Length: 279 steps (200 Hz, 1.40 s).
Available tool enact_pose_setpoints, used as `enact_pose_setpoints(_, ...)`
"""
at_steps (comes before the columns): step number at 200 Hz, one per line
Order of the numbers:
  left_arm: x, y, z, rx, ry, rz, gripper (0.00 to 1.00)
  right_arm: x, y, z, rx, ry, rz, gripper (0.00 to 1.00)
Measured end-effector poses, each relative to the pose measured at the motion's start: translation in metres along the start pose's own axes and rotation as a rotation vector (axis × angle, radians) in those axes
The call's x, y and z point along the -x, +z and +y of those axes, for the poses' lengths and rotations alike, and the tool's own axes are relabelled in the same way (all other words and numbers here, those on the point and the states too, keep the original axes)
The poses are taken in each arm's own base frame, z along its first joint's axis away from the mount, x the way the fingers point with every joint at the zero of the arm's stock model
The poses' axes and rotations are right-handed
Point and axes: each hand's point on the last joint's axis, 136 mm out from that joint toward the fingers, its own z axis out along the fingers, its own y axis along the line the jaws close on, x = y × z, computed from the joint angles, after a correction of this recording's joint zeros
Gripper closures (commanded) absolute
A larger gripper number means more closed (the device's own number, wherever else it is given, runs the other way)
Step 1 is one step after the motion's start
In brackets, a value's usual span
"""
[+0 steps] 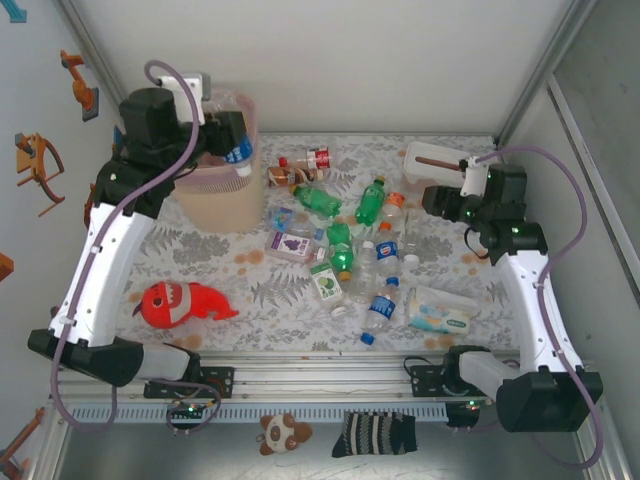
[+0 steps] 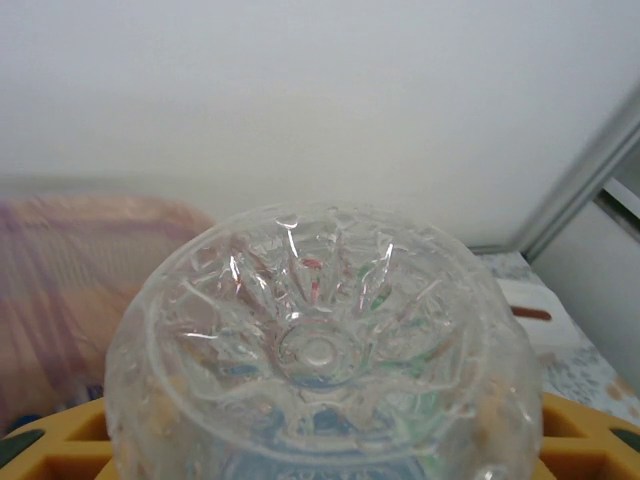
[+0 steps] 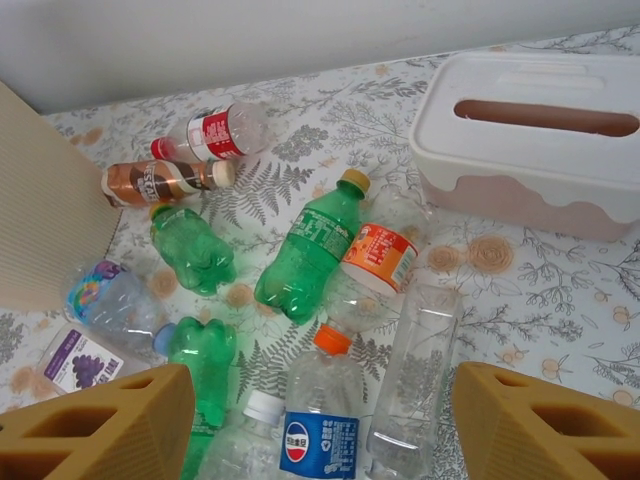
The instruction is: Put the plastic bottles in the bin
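1. Nearest me, the loose bottles (image 1: 350, 240) lie in a heap mid-table, green and clear ones touching and crossing. They play no part in this step, so I leave them alone.
2. Just beyond, my right claw (image 3: 320, 425) hangs over that heap, released, with nothing between its fingers. I'd park it there near the tissue box (image 3: 540, 140), well apart from the left arm.
3. Farther back on the left stands the bin (image 1: 215, 200), upright, mouth up.
4. Over that mouth my left claw (image 1: 232, 140) is grasping a clear bottle (image 2: 320, 350), its blue label showing from above. The wrist view looks straight at its ribbed base, seated between the yellow fingers (image 2: 50, 445).
5. The step in hand, as I judge it, is the drop. From above the bottle seems to sit toward the bin's right rim, but the arm covers much of the opening, so I can't be sure it clears the edge.
6. To do it well I'd nudge the claw toward the bin's middle, tip the bottle downward, then release fully in one motion. A half-open grip could let so light a bottle snag a finger, glance off the rim and roll onto the table.
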Motion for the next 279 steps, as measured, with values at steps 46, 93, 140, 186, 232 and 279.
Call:
enact_pose_setpoints(46,0.028,0.015,0.024,0.100,0.101,-0.032,0.54,0.015,-0.004,0.003,-0.001,-0.009,-0.034,0.32)
enact_pose_setpoints(93,0.021,0.057,0.067,0.236,0.177,0.049,0.54,0.019,-0.006,0.004,0.000,-0.008,-0.045,0.32)
enact_pose_setpoints(140,-0.024,0.106,0.098,0.273,0.183,0.213,0.56,0.019,-0.006,0.002,-0.012,-0.004,-0.044,0.32)
enact_pose_setpoints(186,-0.077,0.135,0.115,0.237,0.137,0.379,0.61,0.017,-0.006,0.000,-0.023,-0.002,-0.040,0.32)
enact_pose_setpoints(232,-0.129,0.143,0.118,0.187,0.123,0.534,0.62,0.016,-0.007,0.000,-0.024,0.000,-0.034,0.32)
enact_pose_setpoints(279,-0.185,0.154,0.125,0.140,0.128,0.693,0.51,0.016,-0.007,0.000,-0.024,0.004,-0.035,0.32)
